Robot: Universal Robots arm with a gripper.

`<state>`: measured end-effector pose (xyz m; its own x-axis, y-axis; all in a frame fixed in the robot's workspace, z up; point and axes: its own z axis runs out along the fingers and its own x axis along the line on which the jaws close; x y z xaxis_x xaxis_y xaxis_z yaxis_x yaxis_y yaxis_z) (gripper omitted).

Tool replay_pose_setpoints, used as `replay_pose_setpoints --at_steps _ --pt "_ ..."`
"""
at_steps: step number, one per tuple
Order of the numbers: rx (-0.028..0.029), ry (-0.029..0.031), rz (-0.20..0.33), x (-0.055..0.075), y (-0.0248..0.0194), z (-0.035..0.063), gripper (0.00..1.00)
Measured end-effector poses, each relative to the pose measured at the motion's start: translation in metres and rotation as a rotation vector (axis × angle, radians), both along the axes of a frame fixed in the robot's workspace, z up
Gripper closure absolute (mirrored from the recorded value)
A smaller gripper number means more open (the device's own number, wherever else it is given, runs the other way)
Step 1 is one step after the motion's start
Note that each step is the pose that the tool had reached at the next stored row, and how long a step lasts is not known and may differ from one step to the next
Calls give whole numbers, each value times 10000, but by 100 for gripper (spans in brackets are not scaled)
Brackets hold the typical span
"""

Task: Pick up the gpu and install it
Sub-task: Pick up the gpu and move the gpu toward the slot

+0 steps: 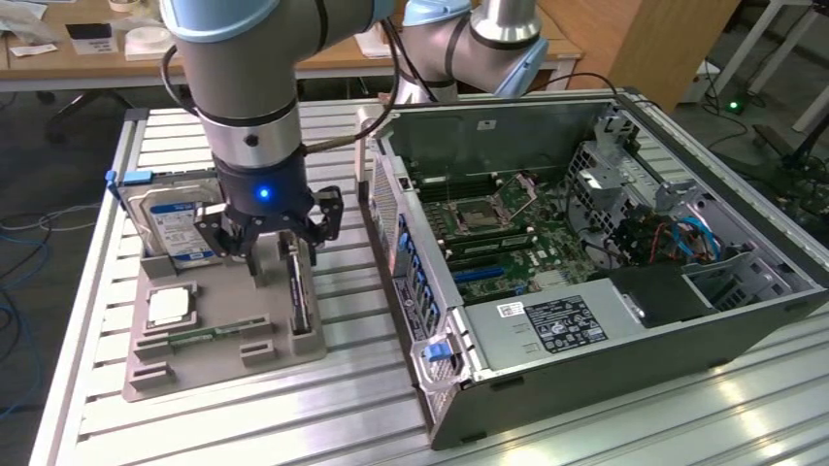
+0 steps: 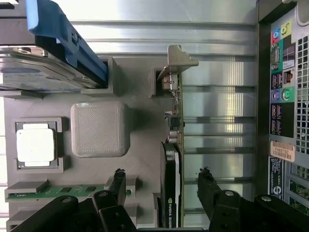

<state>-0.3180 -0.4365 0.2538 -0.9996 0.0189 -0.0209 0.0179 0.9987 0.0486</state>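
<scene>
In the exterior view your fingers (image 1: 316, 225) are spread wide and hold nothing, low over the grey tray (image 1: 259, 357) on the desk (image 1: 363, 419). The gpu (image 1: 301, 296) stands on edge in its slot just below them, a dark slab. The hard drive (image 1: 175, 223) stands just beside the fingers, on the side away from the open computer case (image 1: 583, 291). In the wrist view the gpu (image 2: 171, 188) runs between the two fingers (image 2: 116, 188) with a gap on each side, so nothing is pinched yet. Its metal bracket (image 2: 179, 58) lies well ahead of the fingertips. The card looks nearer the case-side finger than the other one. If you close from here, that finger would probably meet the board first and shove it sideways in the slot, and it could tilt or bind there. You are also straddling the cooler end, far from the bracket, so a lift from this hold may be off balance and the card could swing or slip. The memory stick (image 2: 58, 192) lies just outside the far finger. Going lower risks that finger catching it or the tray's raised ribs. With the case wall close on the other side, a wide sideways correction could strike it.
</scene>
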Motion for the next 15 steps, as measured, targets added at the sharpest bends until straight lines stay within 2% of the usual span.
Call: replay_pose_setpoints --at_steps 15 --pt "0 -2 0 25 0 -168 29"
